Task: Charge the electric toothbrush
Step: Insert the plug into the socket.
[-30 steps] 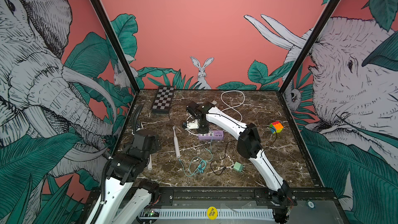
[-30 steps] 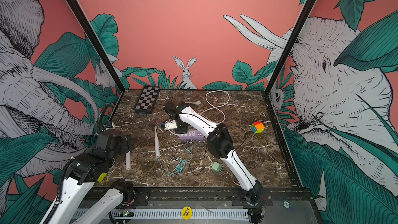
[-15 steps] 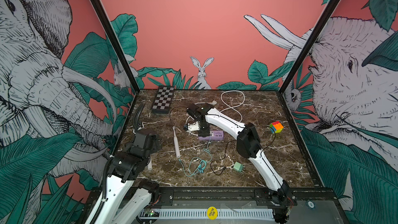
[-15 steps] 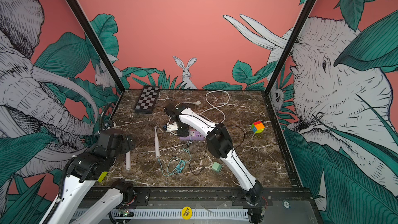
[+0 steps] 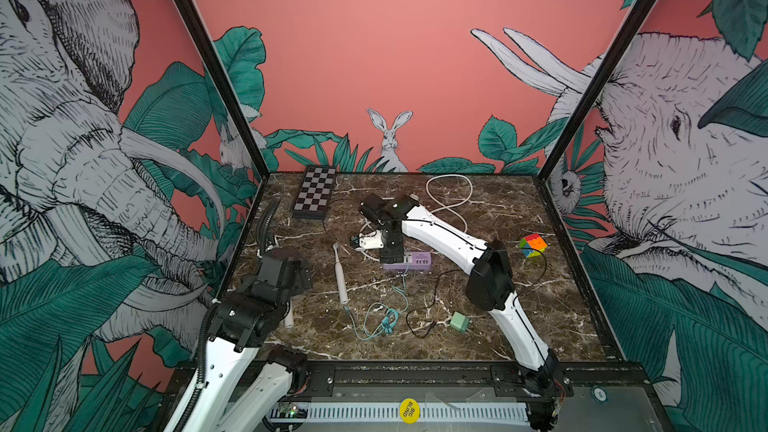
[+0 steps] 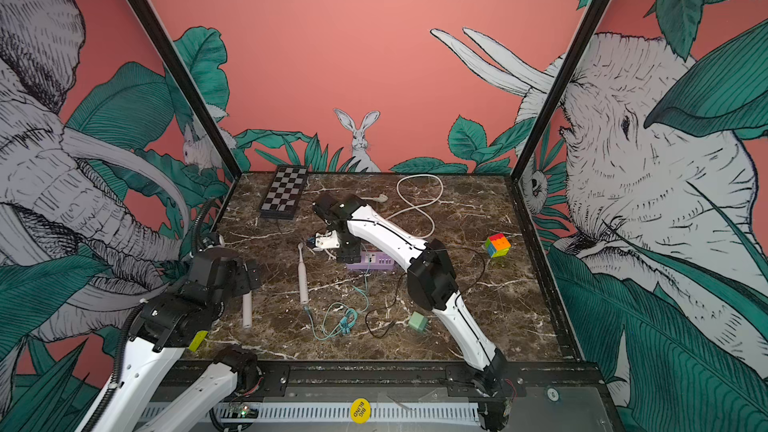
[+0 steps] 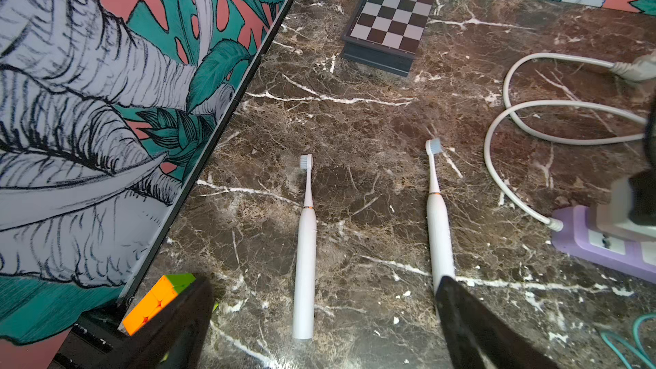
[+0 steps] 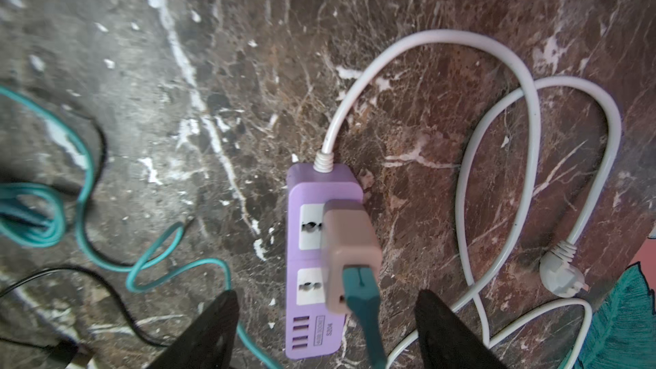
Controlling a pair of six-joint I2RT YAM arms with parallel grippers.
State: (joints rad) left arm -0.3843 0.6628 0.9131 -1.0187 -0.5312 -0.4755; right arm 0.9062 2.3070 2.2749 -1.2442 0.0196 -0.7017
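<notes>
Under the widely spread right tool (image 8: 326, 299), the adapter (image 8: 349, 243) sits plugged into the purple strip (image 8: 319, 189), just released.

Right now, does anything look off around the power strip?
The purple power strip has its own white plug lying loose on the table, in no socket, though the beige adapter with the teal cable sits in it.

Right gripper (image 6: 348, 257) sits over purple power strip (image 6: 376, 261). Toothbrush (image 6: 304, 280) lies flat on marble table (image 6: 511, 317) at its 9 o'clock, teal cable (image 6: 337, 320) bunched at 7.
</notes>
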